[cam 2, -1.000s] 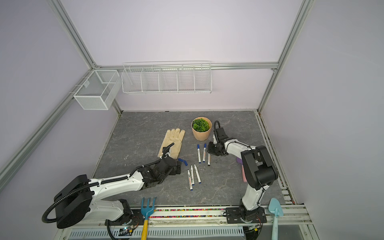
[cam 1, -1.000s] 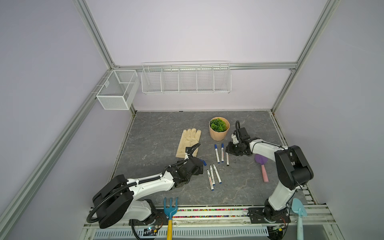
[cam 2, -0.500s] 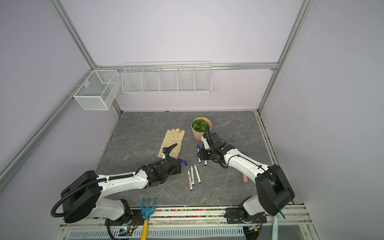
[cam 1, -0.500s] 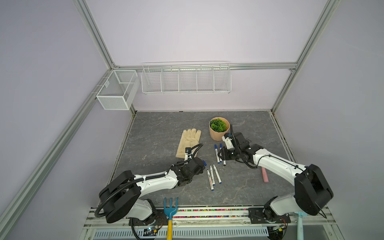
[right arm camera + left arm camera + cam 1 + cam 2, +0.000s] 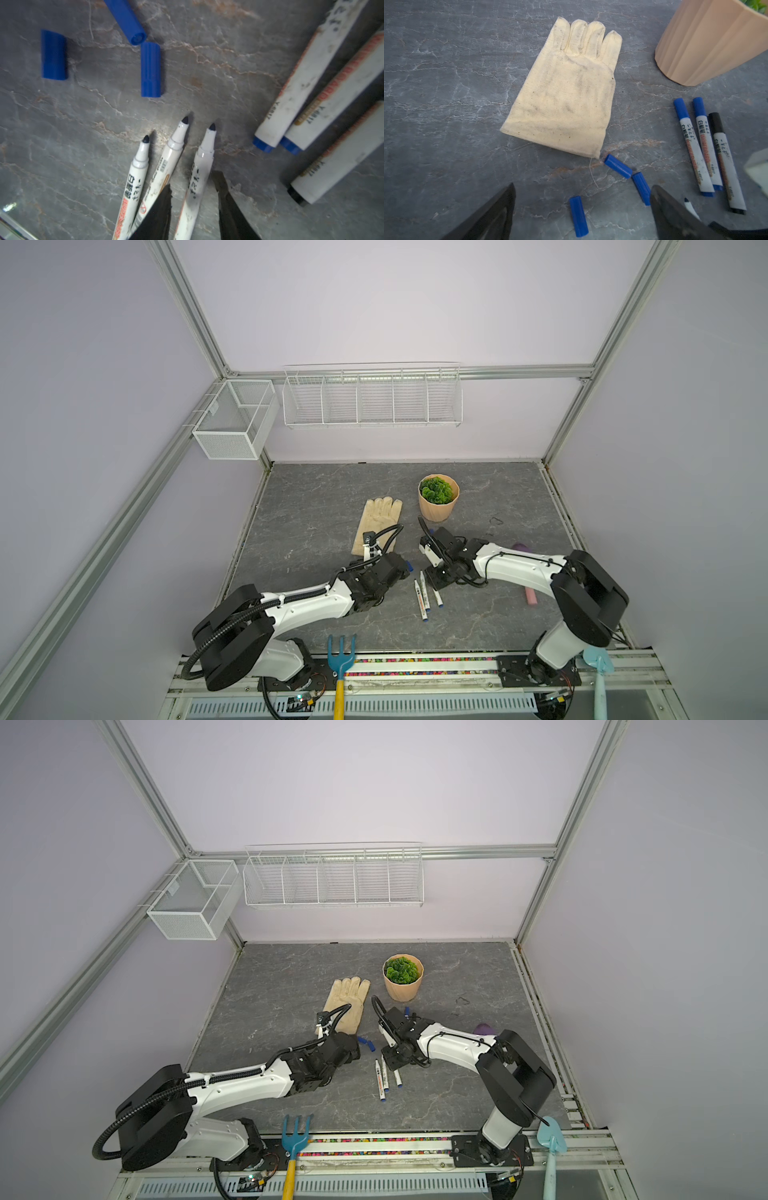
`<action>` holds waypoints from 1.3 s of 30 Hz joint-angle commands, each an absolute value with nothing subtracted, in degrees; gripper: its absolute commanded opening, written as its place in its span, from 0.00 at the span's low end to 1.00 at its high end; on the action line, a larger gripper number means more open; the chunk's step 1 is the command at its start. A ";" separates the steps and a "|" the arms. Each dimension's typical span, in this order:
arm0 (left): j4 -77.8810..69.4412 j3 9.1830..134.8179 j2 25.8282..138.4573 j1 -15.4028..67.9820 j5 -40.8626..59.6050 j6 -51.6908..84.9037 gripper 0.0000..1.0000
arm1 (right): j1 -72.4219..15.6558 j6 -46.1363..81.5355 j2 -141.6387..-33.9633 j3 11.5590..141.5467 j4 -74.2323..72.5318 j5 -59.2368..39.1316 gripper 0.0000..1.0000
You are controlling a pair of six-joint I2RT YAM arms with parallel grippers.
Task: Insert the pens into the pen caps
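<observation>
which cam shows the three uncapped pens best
The right wrist view: the three uncapped pens lie close up, dark tips and barrel print visible, one inside the open right claw. The left wrist view catches just one pen's tip. Both top views show all three, but small, with tips hard to make out.

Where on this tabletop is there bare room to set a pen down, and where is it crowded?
Free: the tabletop left of the glove and the strip behind the plant pot. Crowded: mid-table, where pens and loose caps cluster.
</observation>
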State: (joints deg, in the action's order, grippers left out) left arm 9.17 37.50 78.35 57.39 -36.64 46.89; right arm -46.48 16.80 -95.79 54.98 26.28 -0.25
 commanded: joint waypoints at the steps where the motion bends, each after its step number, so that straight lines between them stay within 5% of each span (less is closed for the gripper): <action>1: 10.85 36.65 77.00 57.28 -38.49 48.56 1.00 | -47.35 15.80 -98.72 56.61 28.93 2.93 0.37; 15: 6.27 35.71 76.05 57.26 -32.05 41.74 0.99 | -47.70 18.19 -96.51 58.55 29.24 5.94 0.10; 26: -4.80 33.39 70.99 57.30 -11.87 27.07 1.00 | -37.87 28.45 -76.62 52.47 11.11 -5.72 0.07; 39: -14.31 35.77 74.09 57.30 4.22 21.49 0.92 | -37.13 30.26 -74.53 50.71 5.64 -12.52 0.07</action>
